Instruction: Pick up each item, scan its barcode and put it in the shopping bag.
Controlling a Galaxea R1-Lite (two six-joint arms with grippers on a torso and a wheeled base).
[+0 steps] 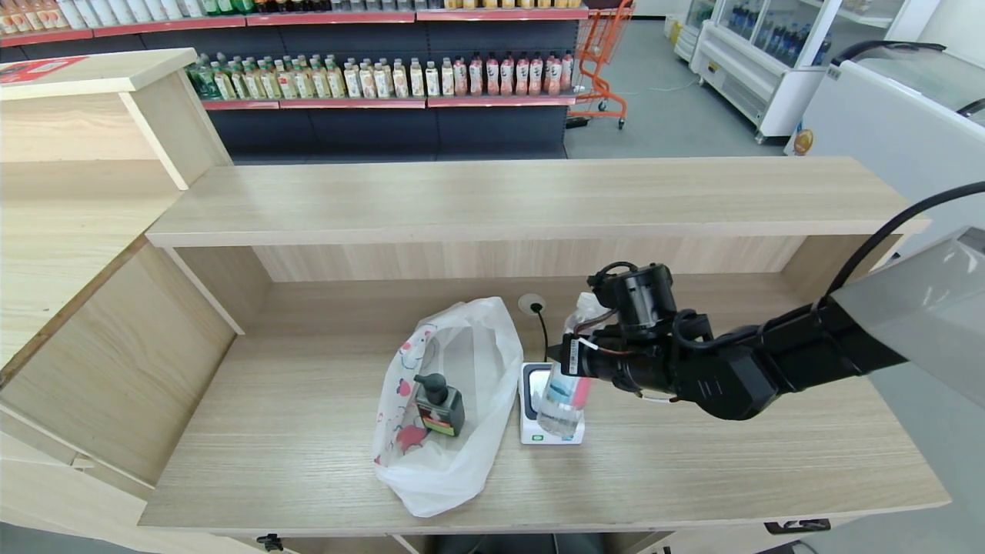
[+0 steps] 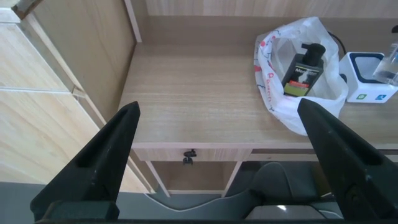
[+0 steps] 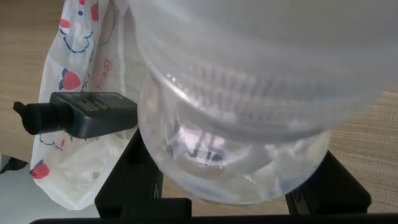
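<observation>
Nearest: left gripper off the front edge of the counter, jaws spread wide, nothing between them. Ahead of them and well apart, the printed plastic shopping bag. Judged parked clear, leaving the scanning to the other arm.

Bag slumped on the counter, mouth gaping, dark pump bottle already inside. Likely left open so the next item goes in without a second hand.

Just beside the bag, white barcode scanner. Clamped between the jaws of the right gripper: clear plastic bottle, pink label, tilted, base at the scanner face. Touching or just above, cannot tell. Presumably held there to present the barcode; bagging not yet done.

Right arm stretched in from the right, forearm near level, gripper pointing toward the bag. Beyond the jaws, scanner cable running to a grommet.
</observation>
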